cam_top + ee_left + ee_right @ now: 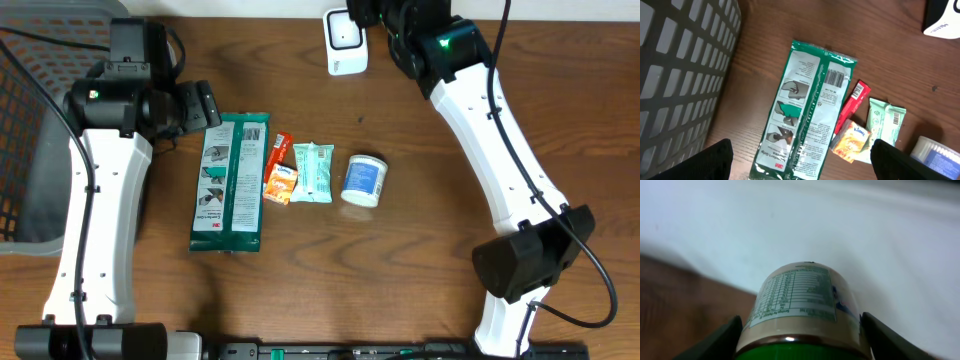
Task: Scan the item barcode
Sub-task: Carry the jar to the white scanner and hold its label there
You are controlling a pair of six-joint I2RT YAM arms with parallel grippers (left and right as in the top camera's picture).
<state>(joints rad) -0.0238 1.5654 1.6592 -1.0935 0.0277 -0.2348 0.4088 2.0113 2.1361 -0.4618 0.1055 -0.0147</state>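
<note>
In the right wrist view, my right gripper point(800, 342) is shut on a round jar point(797, 297) with a green lid and a printed nutrition label facing the camera; a finger point(715, 340) presses each side. In the overhead view that gripper point(375, 15) is at the table's far edge, right beside the white barcode scanner point(345, 42), and the jar is hidden there. My left gripper point(205, 105) hangs open above the top of a green 3M packet point(230, 180), whose barcode point(836, 79) faces up. Nothing is between the left fingers point(705, 160).
Next to the green packet point(810, 110) lie a red stick pack point(277, 155), an orange sachet point(282, 185), a mint tissue pack point(313, 172) and a white tub with a blue label point(364, 180). A grey mesh basket point(40, 130) stands at the left edge.
</note>
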